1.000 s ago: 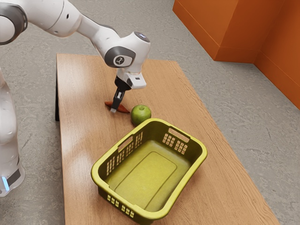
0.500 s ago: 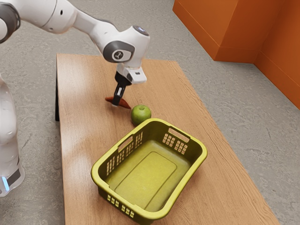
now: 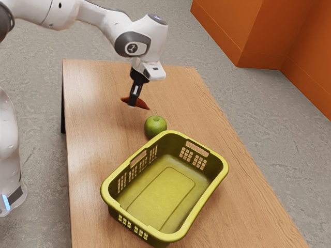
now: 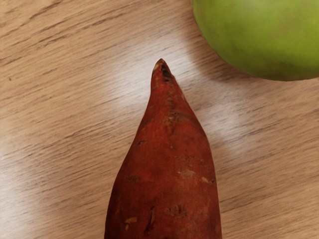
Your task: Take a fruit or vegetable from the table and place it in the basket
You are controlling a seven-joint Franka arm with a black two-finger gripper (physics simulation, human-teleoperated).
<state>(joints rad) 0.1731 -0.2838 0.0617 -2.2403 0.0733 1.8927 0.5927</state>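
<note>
Exterior view, from where I stand: end effector point(image 3: 133, 104) gripping the red sweet potato point(image 3: 141, 104) around its middle, up off the wooden surface point(image 3: 93, 155), with the green apple point(image 3: 155, 127) (round, shiny) near its tip and just beside the yellow-green basket point(image 3: 160, 196). Wrist view: the sweet potato's tapered tip pokes out from under the hand, apple near but apart.

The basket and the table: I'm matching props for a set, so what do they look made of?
The basket looks like smooth, semi-gloss moulded plastic: one even yellow-green, a rounded rim, neat slots through its walls.
The table top looks like wood with a satin finish, given its streaky grain and pale sheen; it could equally be a wood-look laminate.
</note>
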